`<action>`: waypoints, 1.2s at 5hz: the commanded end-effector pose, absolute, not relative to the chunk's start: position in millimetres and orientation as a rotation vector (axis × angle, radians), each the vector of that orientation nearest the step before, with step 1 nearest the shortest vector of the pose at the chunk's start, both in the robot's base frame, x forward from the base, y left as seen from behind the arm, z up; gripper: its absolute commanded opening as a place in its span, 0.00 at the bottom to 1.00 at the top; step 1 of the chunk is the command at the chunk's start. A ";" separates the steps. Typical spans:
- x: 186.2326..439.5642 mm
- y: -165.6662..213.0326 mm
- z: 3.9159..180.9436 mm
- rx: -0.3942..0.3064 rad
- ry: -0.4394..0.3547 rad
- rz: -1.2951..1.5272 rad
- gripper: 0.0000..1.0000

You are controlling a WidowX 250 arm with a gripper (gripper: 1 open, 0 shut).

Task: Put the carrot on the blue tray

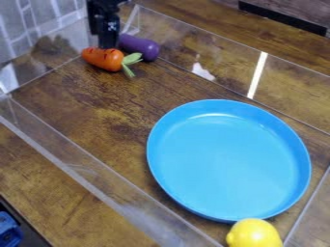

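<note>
Carrot on desk at upper left, outside the blue tray

Camera view: The carrot (103,60) lies on its side on the brown wooden desk (96,121) in the upper left of the frame. Its orange body points toward the upper left, and its green leafy top toward the right. The dark tool (107,37) is at the top left, directly above the carrot in the frame, its lower end overlapping or close against the carrot's upper edge. Whether its fingers are apart or together cannot be told, as they merge into one dark shape; contact with the carrot cannot be confirmed either.

The purple eggplant (138,45) lies just beside the carrot, to its upper right, and crowds that side of the tool. The round blue tray (229,159) fills much of the right and lower right, well apart from the carrot. The yellow lemon (253,233) sits at the tray's lower edge, at the bottom of the frame.

A see-through barrier (77,164) runs diagonally from the left side toward the bottom. A pale tiled wall (49,14) stands at the upper left. A white strip (260,72) marks the upper right. A blue item (10,230), partly cut off, shows at the lower left corner.
</note>
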State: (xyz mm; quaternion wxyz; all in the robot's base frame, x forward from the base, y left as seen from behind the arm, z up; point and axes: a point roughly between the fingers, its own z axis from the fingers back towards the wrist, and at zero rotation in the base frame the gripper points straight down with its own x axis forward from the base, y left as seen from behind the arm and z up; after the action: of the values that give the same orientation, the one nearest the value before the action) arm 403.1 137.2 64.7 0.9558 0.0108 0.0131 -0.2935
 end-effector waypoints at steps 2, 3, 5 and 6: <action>430.4 142.1 83.1 0.063 -0.063 -0.730 1.00; 436.5 151.4 86.5 0.056 -0.067 -0.786 1.00; 443.8 151.4 58.9 0.042 -0.064 -0.844 1.00; 444.0 159.6 65.5 0.037 -0.060 -0.862 1.00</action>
State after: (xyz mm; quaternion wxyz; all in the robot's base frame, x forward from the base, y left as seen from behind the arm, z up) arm 438.7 149.1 38.3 0.9062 -0.0059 -0.0047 -0.4228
